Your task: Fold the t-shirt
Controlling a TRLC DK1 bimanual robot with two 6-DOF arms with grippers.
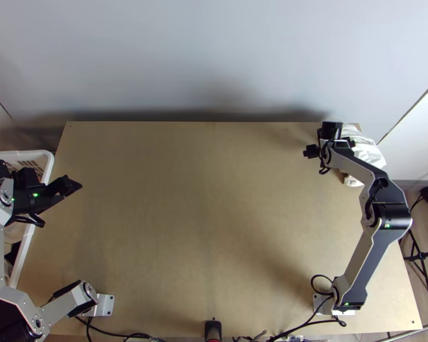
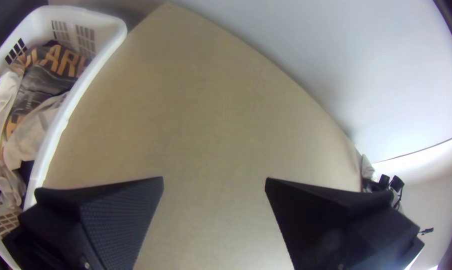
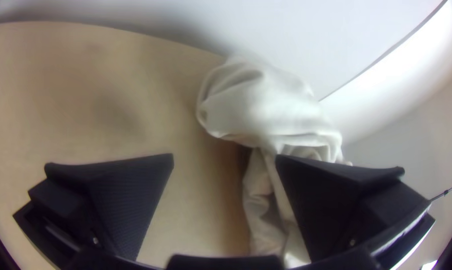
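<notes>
White cloth (image 3: 266,107) (prob. the t-shirt) lies bunched at the far right corner of the table (image 1: 197,228). R gripper (image 3: 224,155) and L gripper (image 2: 214,178) are wide open; best for R gripper to pinch just one edge, then pull slow.

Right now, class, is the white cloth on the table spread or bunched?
Bunched: the cloth lies crumpled at the table's far right corner.

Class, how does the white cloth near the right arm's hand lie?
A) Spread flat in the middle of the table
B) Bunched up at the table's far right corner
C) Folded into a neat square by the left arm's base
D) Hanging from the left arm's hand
B, since the white cloth lies crumpled at that corner, beside the right hand.
</notes>
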